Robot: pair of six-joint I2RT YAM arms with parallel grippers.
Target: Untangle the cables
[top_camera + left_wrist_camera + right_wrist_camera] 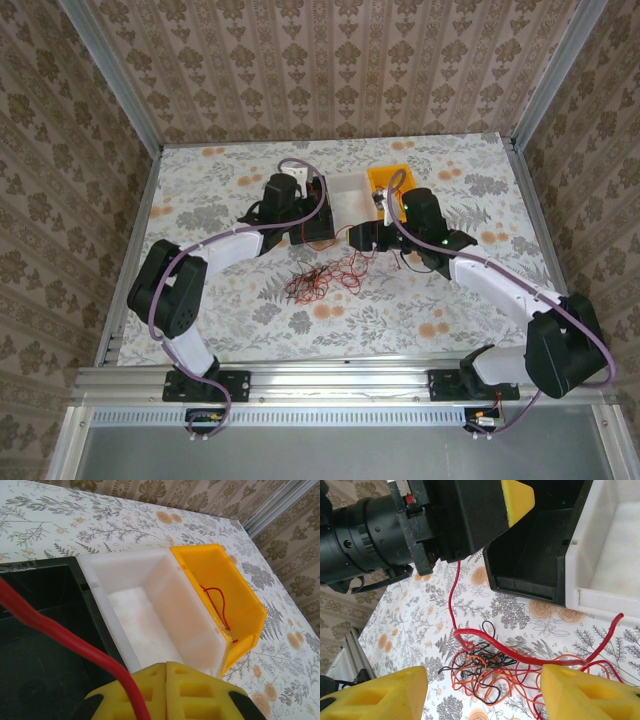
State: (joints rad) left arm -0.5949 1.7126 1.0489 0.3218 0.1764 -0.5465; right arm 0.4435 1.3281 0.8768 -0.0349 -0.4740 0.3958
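My left gripper [166, 674] clamped on one red wire [60, 630] by the black bin [45, 675], my right gripper [482, 692] spread wide above the tangled cables [322, 282]

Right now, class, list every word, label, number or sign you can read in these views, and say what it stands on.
No text can be read in any view.
The white bin, yellow bin and black bin show no print; nor do the left tool, right tool or cables.
Table and walls bear only flower patterns.
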